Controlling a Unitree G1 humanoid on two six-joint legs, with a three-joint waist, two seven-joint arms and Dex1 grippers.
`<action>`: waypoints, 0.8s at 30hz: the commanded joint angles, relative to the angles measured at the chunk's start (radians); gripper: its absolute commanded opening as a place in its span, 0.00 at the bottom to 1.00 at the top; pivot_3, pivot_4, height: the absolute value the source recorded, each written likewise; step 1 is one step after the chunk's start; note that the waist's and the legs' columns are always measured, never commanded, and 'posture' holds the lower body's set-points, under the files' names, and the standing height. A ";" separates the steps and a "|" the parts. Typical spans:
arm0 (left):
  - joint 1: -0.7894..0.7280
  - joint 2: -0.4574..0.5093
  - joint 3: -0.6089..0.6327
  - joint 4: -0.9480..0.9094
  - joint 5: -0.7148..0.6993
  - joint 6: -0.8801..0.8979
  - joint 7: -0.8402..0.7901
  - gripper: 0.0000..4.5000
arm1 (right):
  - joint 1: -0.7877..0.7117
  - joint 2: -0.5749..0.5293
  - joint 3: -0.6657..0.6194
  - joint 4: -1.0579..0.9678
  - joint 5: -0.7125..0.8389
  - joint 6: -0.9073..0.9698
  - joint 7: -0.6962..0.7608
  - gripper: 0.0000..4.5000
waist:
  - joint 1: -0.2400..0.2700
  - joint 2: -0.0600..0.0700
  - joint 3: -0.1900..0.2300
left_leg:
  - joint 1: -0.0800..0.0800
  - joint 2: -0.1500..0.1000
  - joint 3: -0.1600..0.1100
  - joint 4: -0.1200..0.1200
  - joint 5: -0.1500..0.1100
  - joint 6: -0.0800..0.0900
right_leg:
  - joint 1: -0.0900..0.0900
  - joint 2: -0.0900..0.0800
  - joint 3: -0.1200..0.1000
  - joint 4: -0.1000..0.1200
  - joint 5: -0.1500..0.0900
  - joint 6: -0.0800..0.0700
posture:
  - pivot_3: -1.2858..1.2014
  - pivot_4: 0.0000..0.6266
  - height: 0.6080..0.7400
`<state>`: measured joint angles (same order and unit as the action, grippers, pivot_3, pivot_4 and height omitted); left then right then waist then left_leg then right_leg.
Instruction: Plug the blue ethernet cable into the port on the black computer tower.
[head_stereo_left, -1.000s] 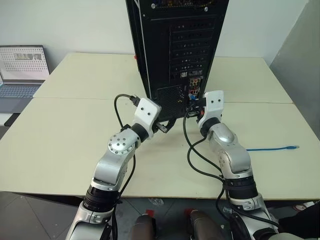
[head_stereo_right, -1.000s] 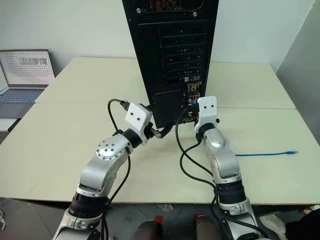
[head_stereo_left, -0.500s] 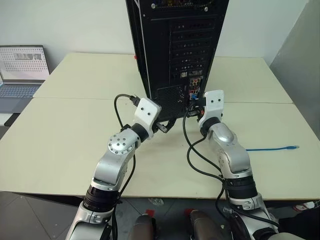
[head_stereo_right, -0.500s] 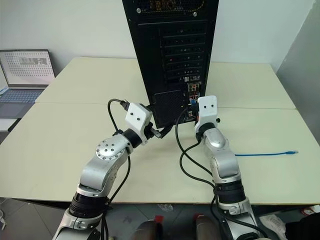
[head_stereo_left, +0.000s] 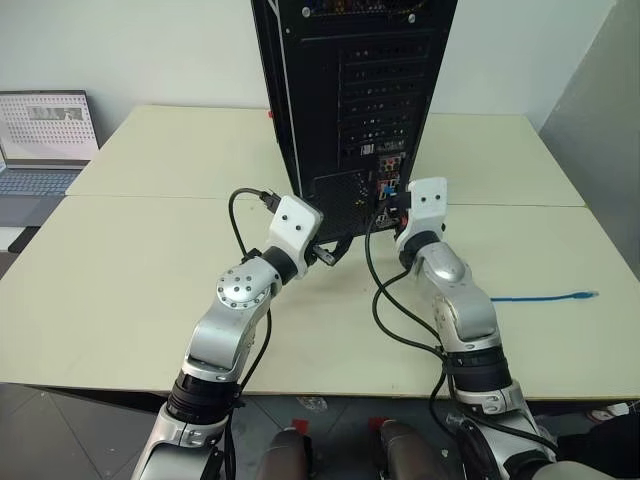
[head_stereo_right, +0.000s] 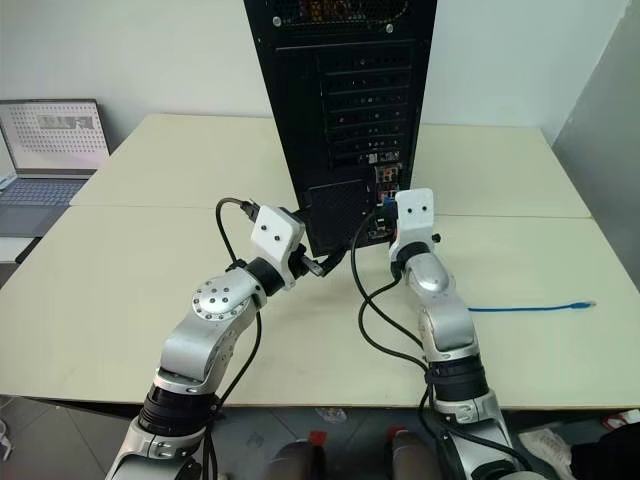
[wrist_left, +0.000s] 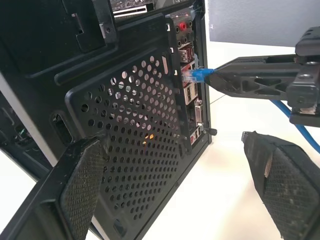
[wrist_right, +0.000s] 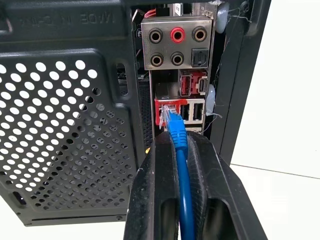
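Note:
The black computer tower (head_stereo_left: 350, 100) stands upright on the table with its rear face toward me. My right gripper (wrist_right: 176, 150) is shut on the blue ethernet cable (wrist_right: 183, 175) just behind its clear plug (wrist_right: 169, 114). The plug's tip is at the mouth of the red-rimmed port (wrist_right: 161, 111), below the round audio jacks; how deep it sits I cannot tell. The cable's other end (head_stereo_left: 580, 295) lies on the table to the right. My left gripper (wrist_left: 180, 190) is open, its fingers (wrist_left: 75, 195) spread beside the tower's lower mesh vent (wrist_left: 135, 125), holding nothing.
A grey laptop (head_stereo_left: 40, 140) sits on a side table at the far left. Black robot wires (head_stereo_left: 385, 300) loop over the tabletop (head_stereo_left: 130, 260) between my arms. A grey panel (head_stereo_left: 600, 120) rises at the right. The table's front edge is close below my elbows.

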<state>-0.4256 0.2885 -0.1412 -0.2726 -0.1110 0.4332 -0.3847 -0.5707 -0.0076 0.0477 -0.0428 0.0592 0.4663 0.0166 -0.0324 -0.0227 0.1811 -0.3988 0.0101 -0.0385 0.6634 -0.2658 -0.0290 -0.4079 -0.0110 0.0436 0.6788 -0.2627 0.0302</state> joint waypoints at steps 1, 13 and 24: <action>-0.006 -0.006 0.004 -0.043 0.002 -0.017 -0.001 1.00 | -0.019 -0.002 -0.012 -0.038 -0.001 -0.015 0.001 0.00 | 0.000 0.000 0.000 | 0.000 0.000 0.000 0.000 0.000 0.000 | 0.000 0.000 0.000 0.000 0.000 0.000 | 0.52 0.24 1.00; -0.013 -0.012 0.003 -0.044 -0.003 -0.014 -0.004 1.00 | -0.044 0.029 0.001 -0.001 -0.024 -0.037 -0.036 0.00 | 0.000 0.000 0.000 | 0.000 0.000 0.000 0.000 0.000 0.000 | 0.000 0.000 0.000 0.000 0.000 0.000 | 0.52 0.24 1.00; -0.009 -0.014 0.004 -0.055 -0.007 -0.007 -0.005 1.00 | -0.096 0.065 0.036 0.089 -0.070 -0.093 -0.060 0.00 | -0.006 0.000 0.000 | 0.000 0.001 0.001 0.000 0.000 0.000 | -0.001 0.000 0.001 0.000 0.000 0.000 | 0.52 0.24 1.00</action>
<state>-0.4255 0.2799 -0.1415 -0.2763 -0.1120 0.4324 -0.3852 -0.6174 0.0471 0.0705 0.0482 0.0043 0.4141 -0.0383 -0.0381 -0.0226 0.1811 -0.3984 0.0107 -0.0380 0.6632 -0.2657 -0.0291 -0.4085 -0.0107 0.0443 0.6793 -0.2627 0.0302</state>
